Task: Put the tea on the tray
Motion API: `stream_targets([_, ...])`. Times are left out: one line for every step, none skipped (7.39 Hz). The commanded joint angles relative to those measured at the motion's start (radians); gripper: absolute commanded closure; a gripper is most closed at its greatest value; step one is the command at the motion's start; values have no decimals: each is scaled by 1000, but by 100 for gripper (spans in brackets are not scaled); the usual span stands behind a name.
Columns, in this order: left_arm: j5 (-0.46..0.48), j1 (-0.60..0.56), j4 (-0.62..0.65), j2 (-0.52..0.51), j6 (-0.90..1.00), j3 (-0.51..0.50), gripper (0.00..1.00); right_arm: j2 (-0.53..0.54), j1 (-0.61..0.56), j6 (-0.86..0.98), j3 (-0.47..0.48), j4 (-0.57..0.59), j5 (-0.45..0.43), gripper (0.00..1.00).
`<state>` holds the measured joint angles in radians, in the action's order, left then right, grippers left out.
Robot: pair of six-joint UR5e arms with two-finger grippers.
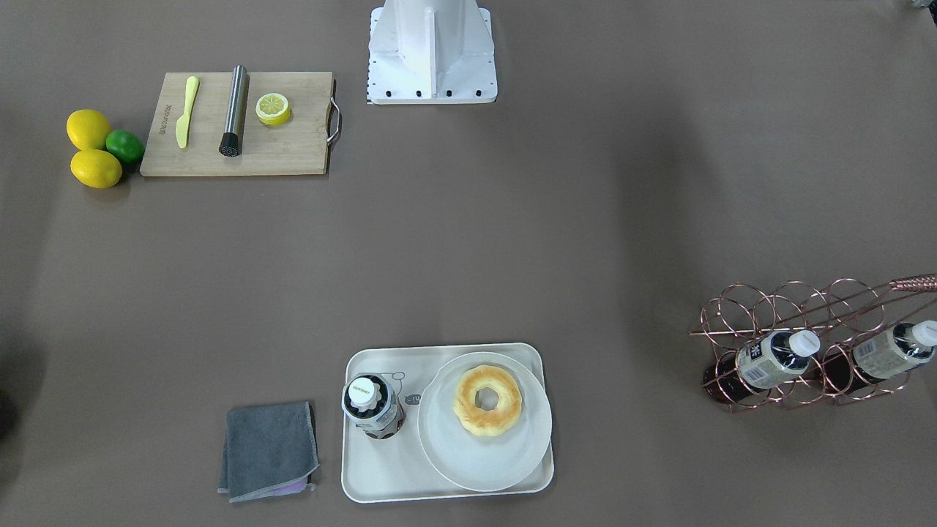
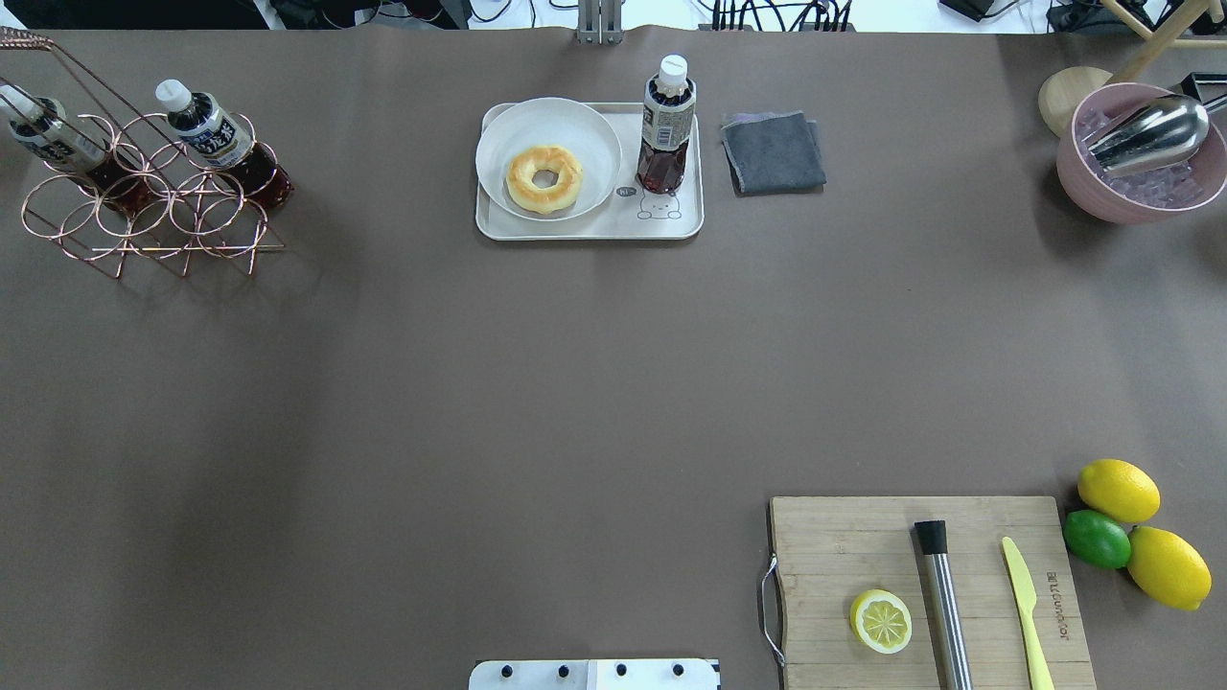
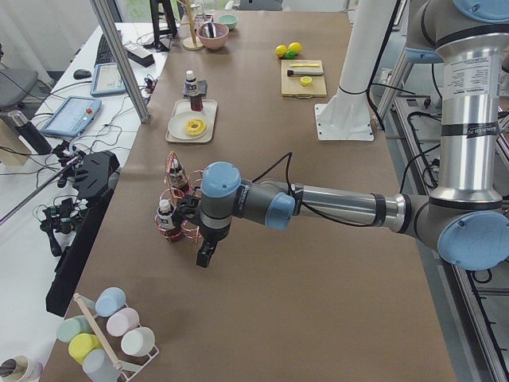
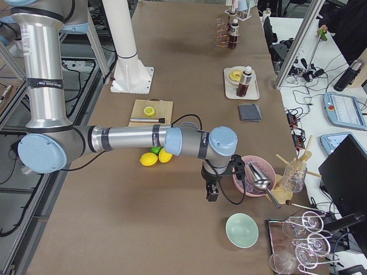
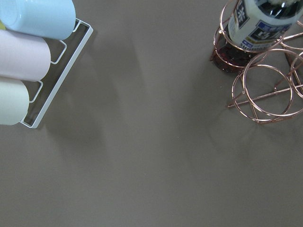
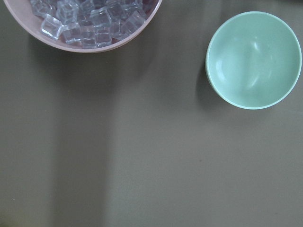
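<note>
On the far side of the surface (image 2: 575, 383), the tea (image 2: 666, 125) stands upright in the right part of the tray (image 2: 585, 228), its base just behind the small bear drawing and close beside a round plate (image 2: 498, 144) that fills the tray's left part and carries a doughnut (image 2: 544, 178). The tea is a small clear plastic bottle with dark reddish-brown liquid showing in its lower body, a white-and-black printed label round its upper body and a white screw cap on top. A folded grey cloth (image 2: 773, 151) lies on the surface just right of the tray. Well apart to the left, a copper wire rack (image 2: 144, 225) holds two more bottles of the same kind, upright. The left end effector (image 3: 205, 256) hangs over the surface near this rack, away from the tray; the pictures do not show whether its fingers are apart or together. The right end effector (image 4: 212, 193) hangs at the right end, near a pink bowl (image 2: 1131, 211) of ice cubes, and I cannot tell its finger state either.
</note>
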<state>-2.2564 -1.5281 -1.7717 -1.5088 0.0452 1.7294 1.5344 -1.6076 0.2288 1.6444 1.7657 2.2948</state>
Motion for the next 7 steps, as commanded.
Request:
stream_targets([0,-7,1,7,30,-2,2,-2,0,0,3,0,2,0])
stream_targets([0,-9,1,7,27,-4,2,-2,0,0,5,0,2,0])
stream_targets([0,-9,1,7,25,-5,2,-4,0,0,6,0,2,0])
stream_targets([0,-9,1,7,24,-5,2,-4,0,0,6,0,2,0])
stream_targets([0,-7,1,7,22,-5,2,-4,0,-3,14,0,2,0])
stream_targets([0,-9,3,7,22,-5,2,-2,0,-12,23,0,2,0])
stream_targets([0,-7,3,5,22,-7,2,-5,0,-14,22,0,2,0])
